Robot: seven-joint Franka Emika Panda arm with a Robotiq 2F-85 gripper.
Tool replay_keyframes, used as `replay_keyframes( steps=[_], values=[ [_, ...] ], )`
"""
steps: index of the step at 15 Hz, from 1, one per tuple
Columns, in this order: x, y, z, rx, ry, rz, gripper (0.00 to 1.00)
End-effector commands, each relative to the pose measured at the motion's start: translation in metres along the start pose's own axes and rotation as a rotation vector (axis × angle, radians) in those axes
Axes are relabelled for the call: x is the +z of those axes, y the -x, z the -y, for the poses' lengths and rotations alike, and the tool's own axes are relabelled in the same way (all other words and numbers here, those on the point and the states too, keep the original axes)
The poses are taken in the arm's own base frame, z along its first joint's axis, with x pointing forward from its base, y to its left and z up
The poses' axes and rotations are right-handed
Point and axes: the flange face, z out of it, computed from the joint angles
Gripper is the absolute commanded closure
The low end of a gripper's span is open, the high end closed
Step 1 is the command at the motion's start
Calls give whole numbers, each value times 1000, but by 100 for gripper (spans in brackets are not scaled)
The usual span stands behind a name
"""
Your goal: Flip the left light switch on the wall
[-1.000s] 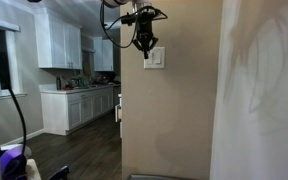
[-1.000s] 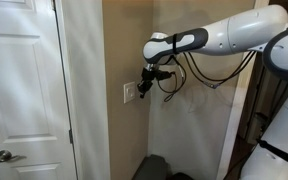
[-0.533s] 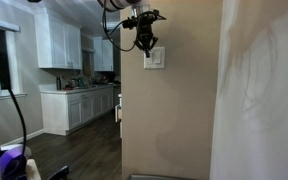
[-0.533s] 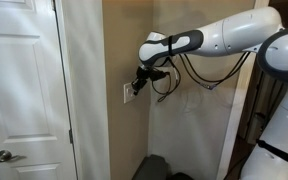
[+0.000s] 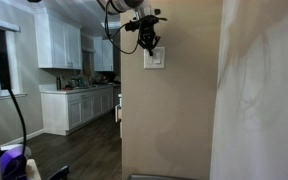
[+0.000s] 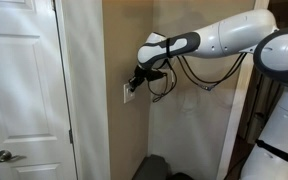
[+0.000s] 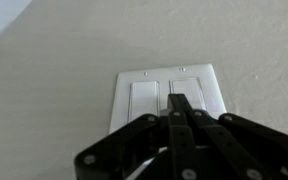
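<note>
**Hand at the switch plate, fingers closed**

My hand [image 7: 180, 101] is pressed together and holds nothing. In the wrist view the two black fingers [image 7: 175, 118] make one narrow tip. This tip lies over the thin strip between the two rockers of the white switch plate [image 7: 168, 72], maybe a little on the left switch [image 7: 196, 92]. The left light switch [image 7: 142, 100] is the right-hand one in this upside-down view, and the fingers cover part of it. I cannot tell if the tip really touches the plate.

In an exterior view the hand [image 5: 149, 43] stands in front of the upper part of the plate [image 5: 156, 60] on the beige wall [image 5: 179, 110], near its corner edge. White kitchen cabinets [image 5: 59, 42] are well apart, in the room behind.

In an exterior view the white arm [image 6: 224, 35] reaches across to the wall [image 6: 124, 40] — black cables [image 6: 170, 82] hang in a loop under the wrist. A white door [image 6: 19, 90] is beside that wall.
</note>
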Motion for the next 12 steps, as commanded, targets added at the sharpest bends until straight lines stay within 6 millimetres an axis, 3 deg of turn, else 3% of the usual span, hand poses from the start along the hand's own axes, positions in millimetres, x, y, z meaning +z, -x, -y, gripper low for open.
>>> replay_keyframes(
  steps=[1, 12],
  values=[
    [1, -1, 0, 76, -17, -45, 100],
    [2, -3, 3, 159, -81, -52, 100]
  ],
)
